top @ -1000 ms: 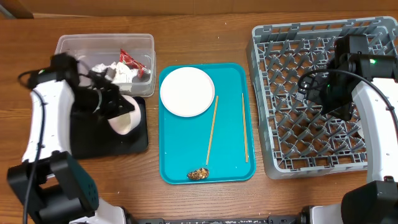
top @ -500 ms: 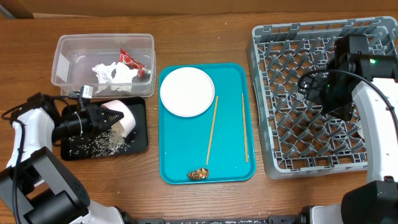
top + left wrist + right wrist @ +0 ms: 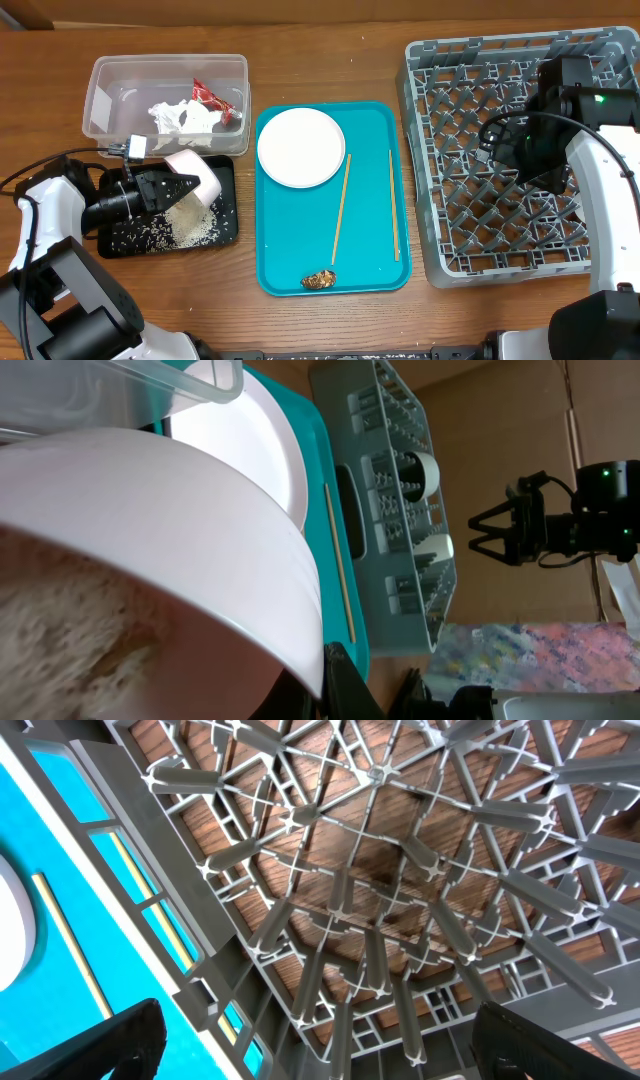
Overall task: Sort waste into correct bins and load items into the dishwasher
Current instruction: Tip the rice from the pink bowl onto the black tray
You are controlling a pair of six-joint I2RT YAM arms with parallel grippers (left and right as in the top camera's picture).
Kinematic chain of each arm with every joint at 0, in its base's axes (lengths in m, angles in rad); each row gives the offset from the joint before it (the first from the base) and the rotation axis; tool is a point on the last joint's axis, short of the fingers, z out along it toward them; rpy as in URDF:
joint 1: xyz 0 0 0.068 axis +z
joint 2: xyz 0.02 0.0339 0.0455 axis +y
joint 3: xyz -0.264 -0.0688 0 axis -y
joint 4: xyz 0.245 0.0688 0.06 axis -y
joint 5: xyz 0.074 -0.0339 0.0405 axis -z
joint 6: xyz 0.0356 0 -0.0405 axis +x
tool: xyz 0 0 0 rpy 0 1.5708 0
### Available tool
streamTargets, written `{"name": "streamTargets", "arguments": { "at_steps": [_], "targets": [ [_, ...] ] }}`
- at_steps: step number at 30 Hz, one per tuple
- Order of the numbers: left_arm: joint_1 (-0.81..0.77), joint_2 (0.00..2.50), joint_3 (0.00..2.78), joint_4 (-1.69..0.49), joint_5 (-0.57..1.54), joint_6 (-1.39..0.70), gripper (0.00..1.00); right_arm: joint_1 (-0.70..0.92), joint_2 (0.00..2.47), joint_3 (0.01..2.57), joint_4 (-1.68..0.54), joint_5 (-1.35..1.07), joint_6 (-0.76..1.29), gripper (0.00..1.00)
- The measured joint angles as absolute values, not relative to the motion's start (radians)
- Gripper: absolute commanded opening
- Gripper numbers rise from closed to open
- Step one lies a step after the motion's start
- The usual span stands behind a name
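My left gripper (image 3: 172, 185) is shut on the rim of a pale bowl (image 3: 193, 178), tipped on its side over the black tray (image 3: 225, 232). White rice grains (image 3: 190, 225) lie in a heap in the tray. In the left wrist view the bowl (image 3: 170, 530) fills the left half of the frame with rice (image 3: 60, 650) inside. The clear tub (image 3: 105, 80) holds the red wrapper (image 3: 208, 96) and white tissue (image 3: 183, 118). The plate (image 3: 300, 146), two chopsticks (image 3: 341, 207) and a brown scrap (image 3: 320, 279) lie on the teal tray. My right gripper (image 3: 520, 150) is open over the grey rack (image 3: 450, 230).
The teal serving tray (image 3: 290, 250) sits in the middle, between the black tray and the rack. In the right wrist view the rack's lattice and pegs (image 3: 380, 920) lie just below the fingers, with the teal tray's edge (image 3: 70, 850) at left.
The left gripper turned and tipped the bowl over the black tray. More rice has spilled into a heap in the tray. The right arm has not moved.
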State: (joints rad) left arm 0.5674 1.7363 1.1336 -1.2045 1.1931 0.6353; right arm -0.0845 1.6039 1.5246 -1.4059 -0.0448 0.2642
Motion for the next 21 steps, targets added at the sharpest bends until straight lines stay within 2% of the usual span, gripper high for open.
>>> {"name": "streamTargets", "arguments": {
  "at_steps": [16,21],
  "targets": [
    [0.567,1.736,1.134,-1.195,1.197,0.640,0.04,-0.084,1.604,1.525,-1.406,-0.045,0.264,1.00],
    [0.567,1.736,1.133,-1.121,1.192,0.599,0.04,-0.084,1.604,1.525,-1.406,-0.045,0.264,1.00]
  ]
}}
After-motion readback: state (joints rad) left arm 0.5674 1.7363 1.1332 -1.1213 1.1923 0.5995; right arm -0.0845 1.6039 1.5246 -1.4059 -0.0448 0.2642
